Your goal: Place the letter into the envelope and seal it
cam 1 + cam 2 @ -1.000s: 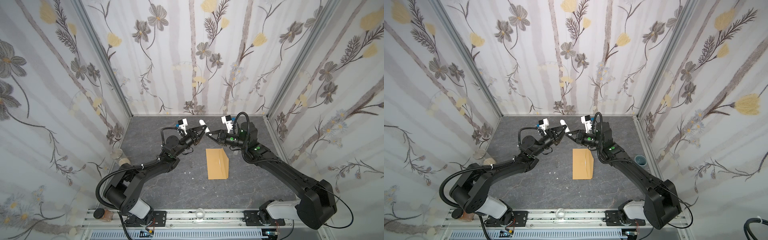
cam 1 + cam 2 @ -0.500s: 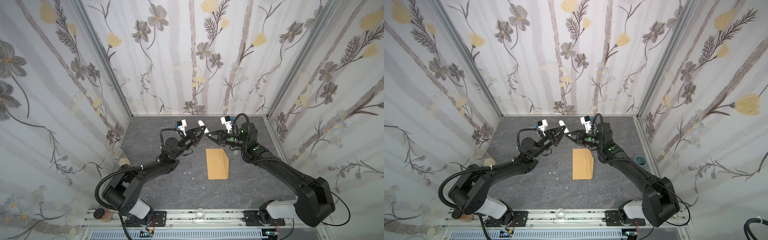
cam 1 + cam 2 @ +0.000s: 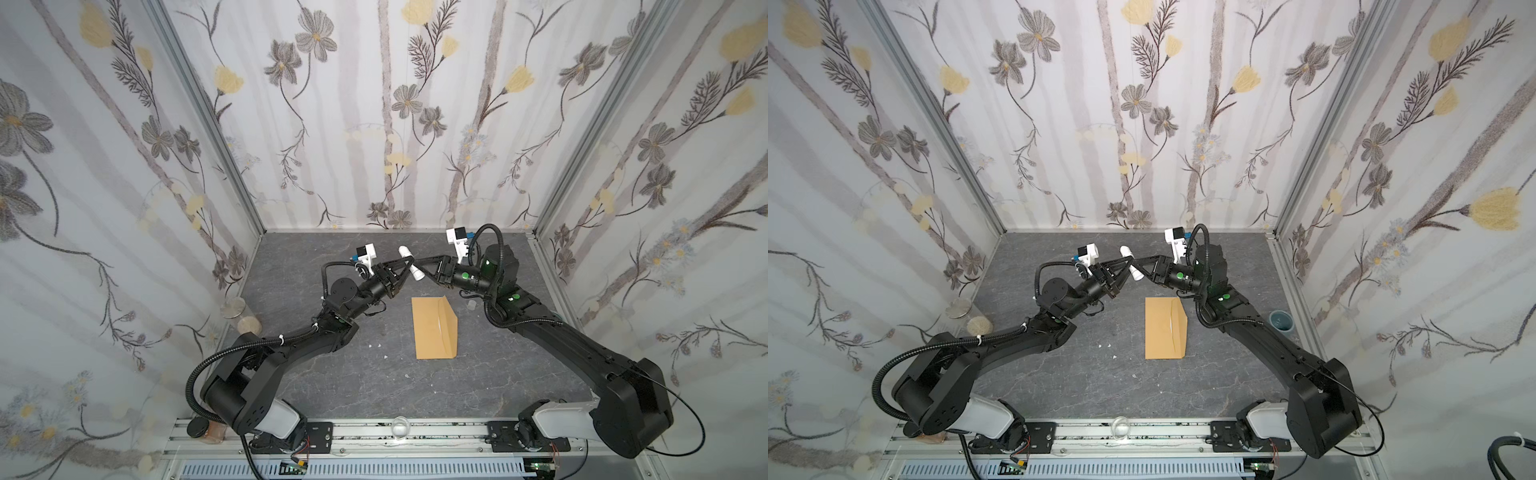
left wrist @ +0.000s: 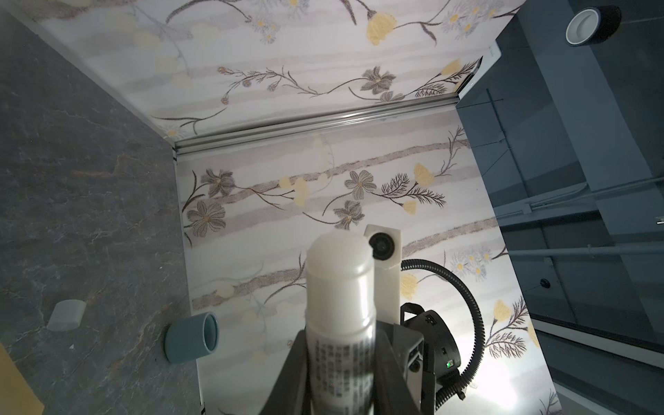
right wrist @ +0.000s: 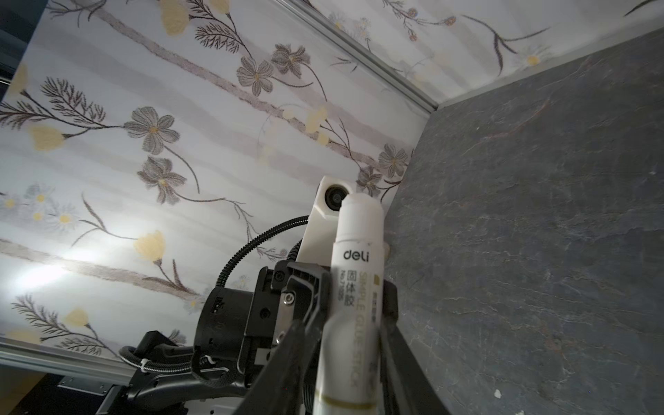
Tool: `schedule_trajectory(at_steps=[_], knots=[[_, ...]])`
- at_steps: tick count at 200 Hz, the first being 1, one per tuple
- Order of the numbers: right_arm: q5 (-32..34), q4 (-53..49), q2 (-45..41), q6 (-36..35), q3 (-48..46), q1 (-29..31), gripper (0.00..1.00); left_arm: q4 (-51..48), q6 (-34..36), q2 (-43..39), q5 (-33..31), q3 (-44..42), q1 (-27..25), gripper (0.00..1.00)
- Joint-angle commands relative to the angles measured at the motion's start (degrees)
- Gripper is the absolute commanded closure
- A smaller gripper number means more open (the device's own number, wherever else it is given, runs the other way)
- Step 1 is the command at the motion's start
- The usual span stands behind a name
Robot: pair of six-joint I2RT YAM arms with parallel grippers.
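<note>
Behind the envelope (image 3: 433, 332), toward the back wall, the two grippers met in the air above the slate-grey table (image 3: 332, 386).

- Left gripper (image 3: 409, 261): closed on a white glue stick (image 3: 404, 252). In the left wrist view the stick (image 4: 339, 298) ran straight up between the black fingers (image 4: 293, 363), which pressed its printed label on both sides. The rounded end stuck out past the fingertips.
- Right gripper (image 3: 420, 268): reached in from the envelope's far right. Its jaws stood on either side of the same stick, at the other end. In the right wrist view the "deli" name (image 5: 355, 256) sat beyond its fingertips (image 5: 287, 370). I could not tell whether they were pressing the stick or standing just clear of it.
- The stick hung tilted in both top views, off the table, with its lower end nearer the envelope.
- The envelope was tan kraft paper. It lay alone on the table, long side running front to back, and neither gripper touched it. The flap ran along its right edge. I could not tell whether the flap lay flat or stood a little proud.
- A small translucent cap (image 3: 471, 305) lay on the table just right of the envelope's far corner.
- A teal cup (image 3: 1282, 321) sat farther right of the envelope, at the side wall.
- A few white scraps (image 3: 376, 345) lay on the table to the envelope's left.
</note>
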Motion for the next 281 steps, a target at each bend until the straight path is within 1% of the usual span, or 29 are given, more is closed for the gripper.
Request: schedule_trajectory(at_steps=[1,7,17,33,47,60,78,100,138,174,219,235,252,281], knots=[[12.96,-9.05,-2.8,-14.94,2.71,2.26,0.62,-12.61,0.61,-0.74,-1.0,3.39,0.11,1.0],[16.12,-12.91,-3.7,-18.12,3.26,3.35,0.62,-16.75,1.94,-1.11,-1.35,4.83,0.1,1.0],[22.66,-16.59,-4.8,-22.82,4.06,5.24,0.62,-22.37,4.41,-1.49,-1.57,7.2,0.21,1.0],[30.8,-21.35,-5.92,-29.18,5.05,8.77,0.61,-29.96,6.9,-1.41,-1.42,10.67,0.61,1.0],[37.51,-24.42,-6.11,-33.8,5.48,11.89,0.61,-33.56,8.04,-1.28,-1.07,12.51,0.84,1.0],[43.79,-25.73,-6.33,-36.7,4.93,14.16,0.61,-35.67,8.77,-0.97,-0.4,13.84,1.16,1.0],[47.77,-25.12,-6.75,-39.66,3.46,15.16,0.6,-38.02,9.89,-0.79,0.36,15.43,1.3,1.0],[47.97,-24.73,-6.45,-41.47,3.5,15.17,0.6,-38.89,10.06,-0.44,1.32,16.41,1.39,1.0],[45.86,-23.98,-4.41,-43.08,4.73,15.26,0.6,-38.99,9.85,0.13,2.67,17.34,1.4,1.0],[44.39,-23.68,-2.56,-43.43,6.05,15.35,0.59,-38.99,9.78,0.35,2.89,17.89,1.39,1.0],[43.64,-23.84,-0.75,-43.83,7.33,15.36,0.61,-38.98,9.68,0.87,3.37,18.76,1.39,1.0],[43.6,-23.81,-0.35,-43.83,7.56,15.35,0.64,-38.96,9.64,1.22,3.67,19.06,1.4,1.0],[43.44,-23.59,0.01,-43.87,7.72,15.36,0.73,-38.9,9.67,1.33,3.77,19.12,1.45,1.0],[42.15,-23.42,0.28,-43.02,8.14,15.35,0.84,-38.9,9.62,1.34,3.92,19.14,1.47,1.0]])
